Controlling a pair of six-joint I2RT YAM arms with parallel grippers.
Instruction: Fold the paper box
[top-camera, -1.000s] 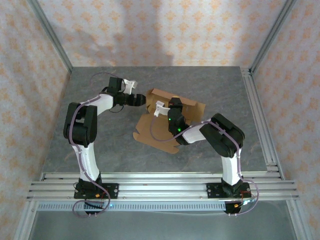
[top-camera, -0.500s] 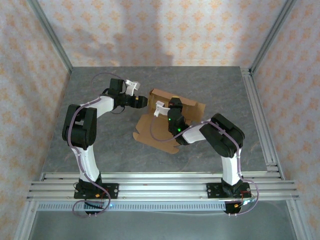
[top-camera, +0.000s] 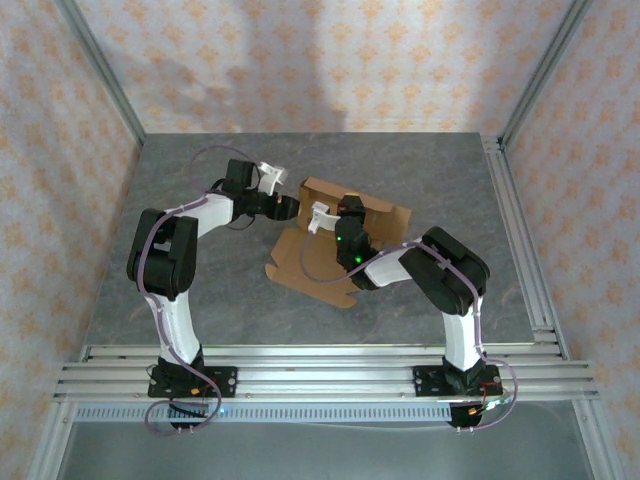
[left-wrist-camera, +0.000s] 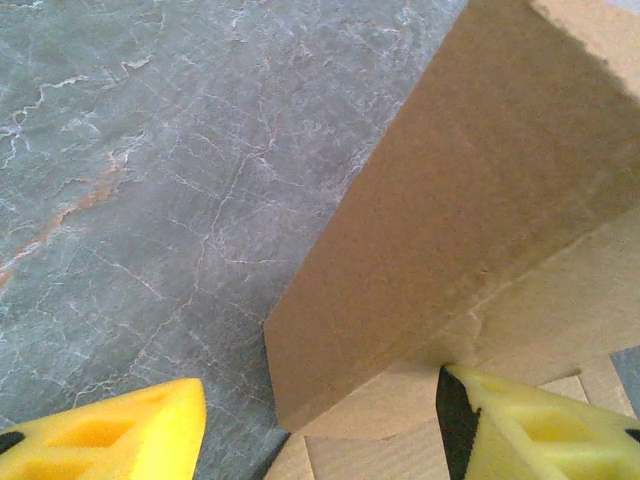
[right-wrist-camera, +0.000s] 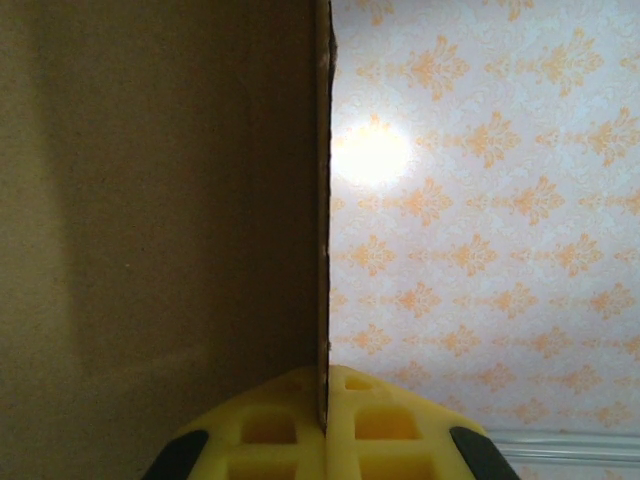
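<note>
The paper box (top-camera: 300, 258) lay partly folded near the middle of the grey bench (top-camera: 210, 290), one wall raised. The right hand (right-wrist-camera: 327, 385) was clamped tight on the edge of an upright cardboard panel. The left hand (left-wrist-camera: 320, 420) stood open astride the raised wall's corner, one yellow finger (left-wrist-camera: 530, 430) close against the cardboard.

Left pincer (left-wrist-camera: 318, 428): jaws apart, arm extended forward. Right pincer (right-wrist-camera: 326, 398): jaws clamped on paper box (right-wrist-camera: 150, 200) edge.
</note>
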